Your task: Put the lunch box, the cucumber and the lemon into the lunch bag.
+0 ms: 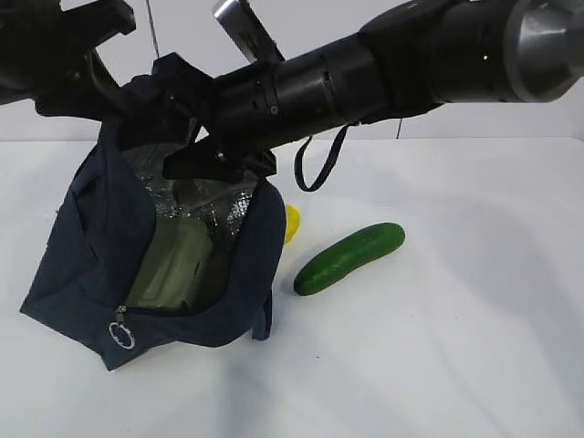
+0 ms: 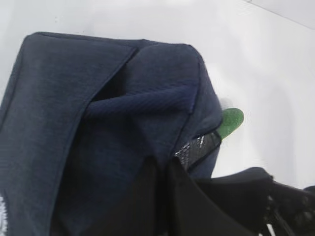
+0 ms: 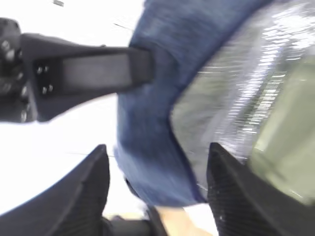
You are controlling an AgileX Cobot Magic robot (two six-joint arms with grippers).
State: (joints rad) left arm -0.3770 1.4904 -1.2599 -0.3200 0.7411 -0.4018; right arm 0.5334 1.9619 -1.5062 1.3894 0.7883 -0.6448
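Note:
The navy lunch bag (image 1: 100, 246) stands open at the left, showing its silver lining. Inside it sits the lunch box (image 1: 178, 265) with its pale green lid, also seen in the right wrist view (image 3: 288, 142). My left gripper (image 1: 128, 96) is shut on the bag's upper rim (image 2: 165, 167). My right gripper (image 1: 214, 164) reaches across over the opening and is open, with the bag's blue rim (image 3: 152, 147) between its fingers (image 3: 93, 189). The cucumber (image 1: 351, 257) lies on the table right of the bag. The lemon (image 1: 292, 224) peeks out behind the bag's right edge.
A cable loop hangs under the right arm. The zipper's ring pull (image 1: 121, 336) lies at the bag's front corner. White tabletop (image 1: 456, 347) extends to the right and front.

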